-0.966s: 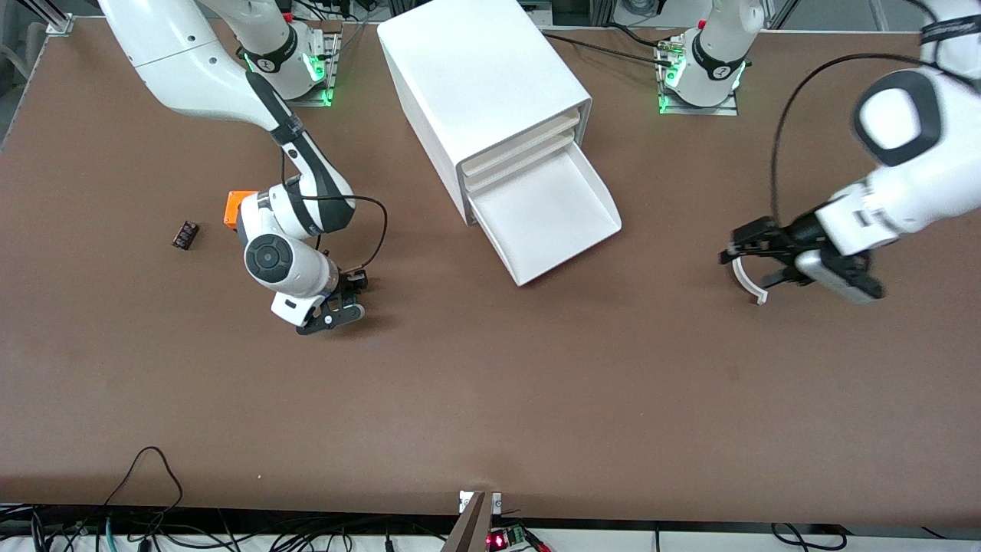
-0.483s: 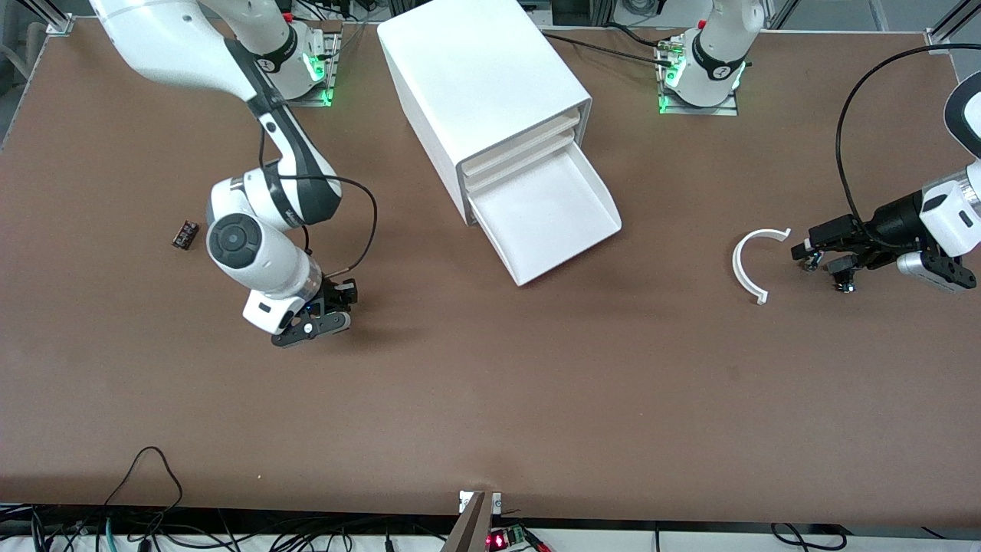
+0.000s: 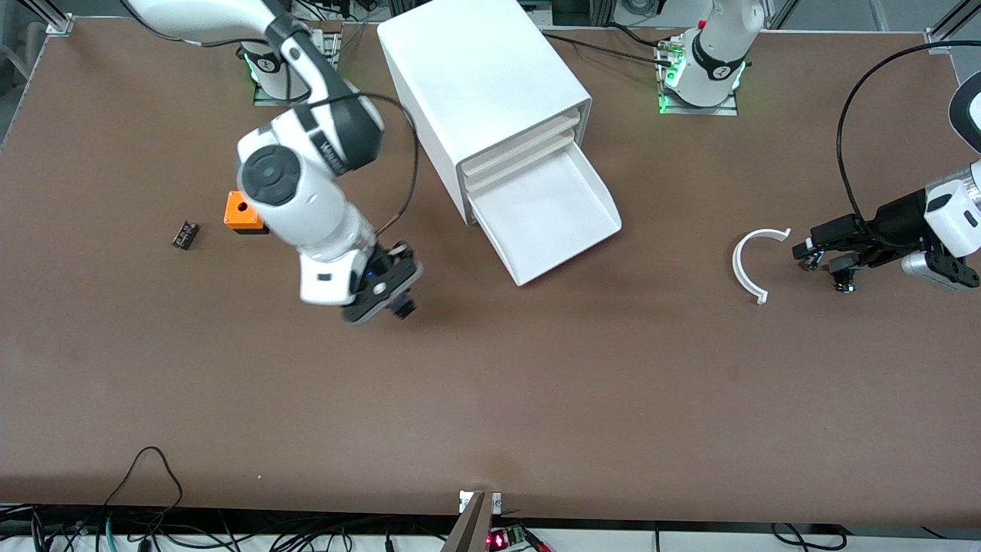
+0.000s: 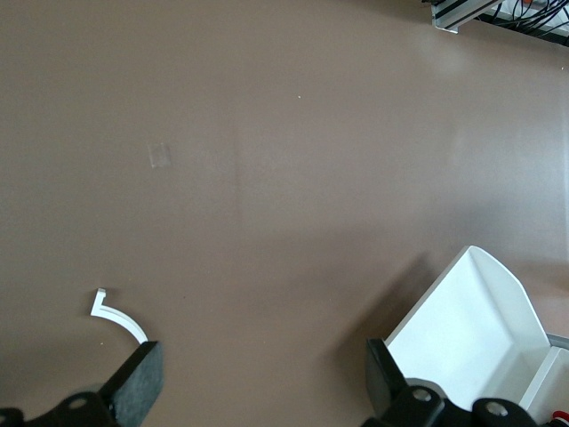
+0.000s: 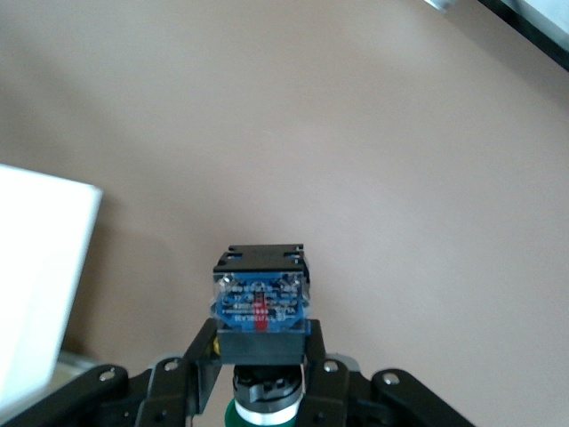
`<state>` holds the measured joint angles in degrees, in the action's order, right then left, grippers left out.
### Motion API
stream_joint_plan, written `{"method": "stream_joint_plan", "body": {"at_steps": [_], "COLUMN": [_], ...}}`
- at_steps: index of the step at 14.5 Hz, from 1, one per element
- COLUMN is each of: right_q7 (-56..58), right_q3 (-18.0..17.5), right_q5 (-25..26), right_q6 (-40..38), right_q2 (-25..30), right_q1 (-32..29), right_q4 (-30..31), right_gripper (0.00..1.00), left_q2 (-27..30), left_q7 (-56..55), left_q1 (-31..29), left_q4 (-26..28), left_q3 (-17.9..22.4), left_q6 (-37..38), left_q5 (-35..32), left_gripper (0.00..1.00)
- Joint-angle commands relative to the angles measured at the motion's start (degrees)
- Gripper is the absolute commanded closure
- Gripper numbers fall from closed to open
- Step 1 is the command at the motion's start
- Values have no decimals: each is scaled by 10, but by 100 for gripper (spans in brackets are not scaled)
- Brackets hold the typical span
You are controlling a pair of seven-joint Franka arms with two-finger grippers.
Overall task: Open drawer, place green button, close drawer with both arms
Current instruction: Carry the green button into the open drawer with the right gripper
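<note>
The drawer (image 3: 553, 218) stands pulled out at the bottom of the white cabinet (image 3: 483, 84), and its tray holds nothing. My right gripper (image 3: 392, 294) is up over bare table, between the orange cube and the drawer. It is shut on the button (image 3: 403, 307). In the right wrist view the fingers (image 5: 203, 356) clamp the button's black body (image 5: 260, 307), with the green cap (image 5: 233, 414) toward the wrist. My left gripper (image 3: 824, 264) is open and empty, high over the table beside a white arc. Its fingertips (image 4: 142, 382) show wide apart in the left wrist view.
An orange cube (image 3: 243, 212) and a small black part (image 3: 185, 234) lie toward the right arm's end. A white curved piece (image 3: 747, 264) lies between the drawer and the left gripper and also shows in the left wrist view (image 4: 116, 313). The drawer's lip shows there too (image 4: 471, 325).
My right gripper has risen off the table and swung toward the drawer with the button in it, uncovering the orange cube. My left gripper drew back off the white arc, then stayed still.
</note>
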<state>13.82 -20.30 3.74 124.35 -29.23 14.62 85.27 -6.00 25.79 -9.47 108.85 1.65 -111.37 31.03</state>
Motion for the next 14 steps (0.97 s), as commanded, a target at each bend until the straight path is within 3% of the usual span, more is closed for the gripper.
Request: {"method": "stream_joint_plan", "body": {"at_steps": [1, 6, 11, 14], "right_q7": [87, 234, 306, 308], "right_q3": [-18, -26, -26, -25], "right_q5": [2, 7, 10, 55], "right_q6": [-2, -9, -16, -29], "right_q2": [-35, -44, -80, -103], "right_q1": [23, 85, 138, 169], "right_q4": [-60, -69, -86, -90], "right_gripper": [64, 64, 64, 64], "left_q2": [-9, -8, -9, -9], "left_q7": [-5, -3, -28, -64], "left_q1": [1, 8, 30, 42], "left_q4": [-17, -19, -44, -45], "left_q3": [3, -4, -36, -74], "left_q6": [15, 14, 5, -27], "left_q5": [10, -7, -106, -189], "left_gripper": [0, 0, 0, 0]}}
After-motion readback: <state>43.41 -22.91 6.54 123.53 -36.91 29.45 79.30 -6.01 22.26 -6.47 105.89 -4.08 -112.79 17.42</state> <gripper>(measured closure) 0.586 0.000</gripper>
